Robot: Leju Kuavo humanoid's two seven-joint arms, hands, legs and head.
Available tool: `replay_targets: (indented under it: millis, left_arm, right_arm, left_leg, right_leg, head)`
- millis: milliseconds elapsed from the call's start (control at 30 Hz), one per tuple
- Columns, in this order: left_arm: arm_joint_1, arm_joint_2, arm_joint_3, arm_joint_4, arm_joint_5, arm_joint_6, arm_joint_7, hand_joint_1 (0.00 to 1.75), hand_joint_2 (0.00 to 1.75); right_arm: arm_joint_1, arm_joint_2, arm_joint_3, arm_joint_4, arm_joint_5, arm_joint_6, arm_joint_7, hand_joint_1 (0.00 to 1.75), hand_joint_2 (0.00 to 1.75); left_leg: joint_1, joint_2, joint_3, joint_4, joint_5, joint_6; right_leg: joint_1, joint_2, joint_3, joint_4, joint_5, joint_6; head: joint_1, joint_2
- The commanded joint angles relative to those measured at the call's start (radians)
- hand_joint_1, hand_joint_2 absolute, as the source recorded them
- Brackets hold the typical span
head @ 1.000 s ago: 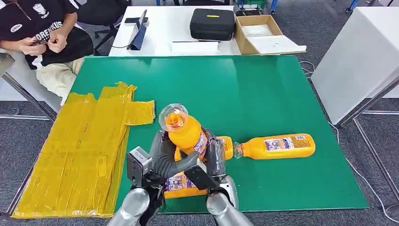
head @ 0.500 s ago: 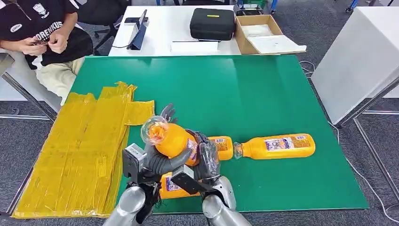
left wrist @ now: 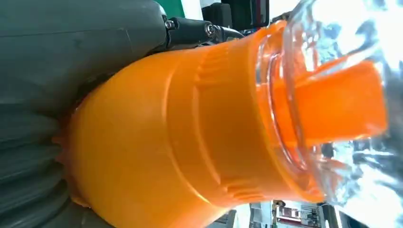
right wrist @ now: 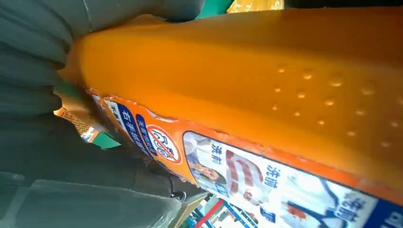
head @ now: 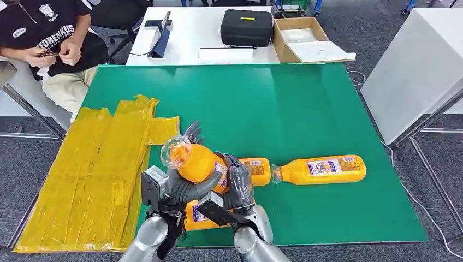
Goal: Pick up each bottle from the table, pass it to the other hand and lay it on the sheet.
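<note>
**Mid-handover, bottle in both hands**

Bottle (head: 199, 164) aloft near table's (head: 306, 109) front edge, gripped by left hand (head: 183, 185) and right hand (head: 236, 183) together. Confirm left's hold, loosen right slowly, then swing toward sheet (head: 93, 169) and lay flat.

Head cam sits high, looks forward and down over the green counter (head: 306, 109), whole surface in frame. Both wrist cams are turned and pressed right up against the orange bottle (left wrist: 180, 137), left one at its neck and clear cap, right one along its labelled side. All three views share that bottle.
</note>
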Motion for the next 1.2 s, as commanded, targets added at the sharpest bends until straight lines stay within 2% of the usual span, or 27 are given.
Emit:
replay_targets:
  millis: [33,1067,1200]
  left_arm:
    - [-0.064,-0.005,-0.034,0.084,0.034,-0.044,0.009,1.75,1.75]
    - [-0.018,0.015,-0.012,0.021,0.059,-0.027,-0.021,1.75,1.75]
    - [-0.017,0.016,0.003,0.006,0.057,-0.011,-0.030,1.75,1.75]
  right_arm:
    - [-0.060,0.032,0.113,0.112,0.005,0.004,-0.016,1.75,1.75]
    - [-0.045,0.016,0.093,0.080,-0.062,-0.009,-0.045,1.75,1.75]
    - [-0.044,0.010,0.074,0.050,-0.092,-0.009,-0.053,1.75,1.75]
  left_leg:
    - [0.002,-0.001,0.003,0.000,-0.001,-0.005]
    - [0.001,0.000,0.001,0.000,0.000,-0.002]
    - [0.002,0.000,0.003,0.000,-0.001,-0.004]
  right_leg:
    - [0.002,-0.002,0.004,0.000,-0.001,-0.003]
    - [0.001,-0.001,0.001,-0.001,0.000,-0.001]
    - [0.002,-0.002,0.004,-0.001,-0.001,-0.003]
  head:
    - [0.000,0.000]
    - [0.000,0.000]
    - [0.000,0.000]
